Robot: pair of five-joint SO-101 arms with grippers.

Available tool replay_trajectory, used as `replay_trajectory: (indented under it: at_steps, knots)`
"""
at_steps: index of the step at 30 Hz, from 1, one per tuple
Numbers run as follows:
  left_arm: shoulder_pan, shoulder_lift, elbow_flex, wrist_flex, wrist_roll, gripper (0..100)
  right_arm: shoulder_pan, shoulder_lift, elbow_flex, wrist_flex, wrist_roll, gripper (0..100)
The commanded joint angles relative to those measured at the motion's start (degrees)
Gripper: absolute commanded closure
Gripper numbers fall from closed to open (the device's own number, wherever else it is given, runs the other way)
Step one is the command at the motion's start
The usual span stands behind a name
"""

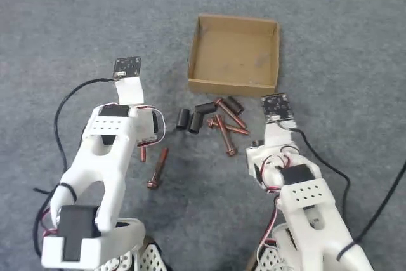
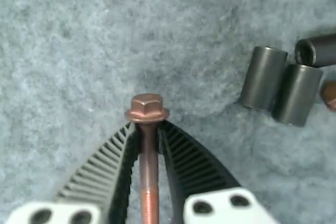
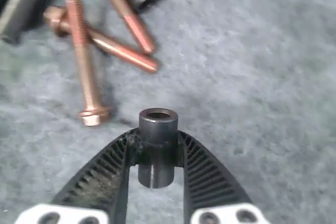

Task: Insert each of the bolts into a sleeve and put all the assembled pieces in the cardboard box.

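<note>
My left claw (image 2: 149, 132) grips a bolt (image 2: 147, 109) (head past the tips); my right claw (image 3: 156, 146) grips a sleeve (image 3: 157, 123) near loose bolts (image 3: 85, 61).

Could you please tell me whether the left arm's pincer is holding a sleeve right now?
No, the left pincer is shut on a copper-coloured bolt, whose hex head sticks out past its tips.
</note>
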Motion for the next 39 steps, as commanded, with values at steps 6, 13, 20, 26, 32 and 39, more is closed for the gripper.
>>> replay_trajectory:
  at_steps: [6,13,20,26,32,39]
  knots:
    - [2.6,6.5,-6.5,-2.5,-0.3,99,6.2,5.7,-6.6,1.6,-0.2,99.3]
    - [2.4,14.7,-14.5,0.4,-0.3,99,8.9,17.8,-13.8,3.0,1.4,99.2]
    - [2.4,15.1,-14.9,0.1,-0.5,99,8.6,18.2,-14.2,3.0,3.4,95.8]
    - [2.3,15.1,-15.2,0.3,-0.6,97,8.5,18.3,-14.2,2.9,3.4,87.8]
    - [1.3,15.1,-15.5,2.5,-0.6,85,7.3,18.2,-14.9,3.2,3.2,89.9]
    - [1.3,15.1,-15.8,3.3,-0.6,91,7.7,18.2,-20.1,12.9,3.1,90.1]
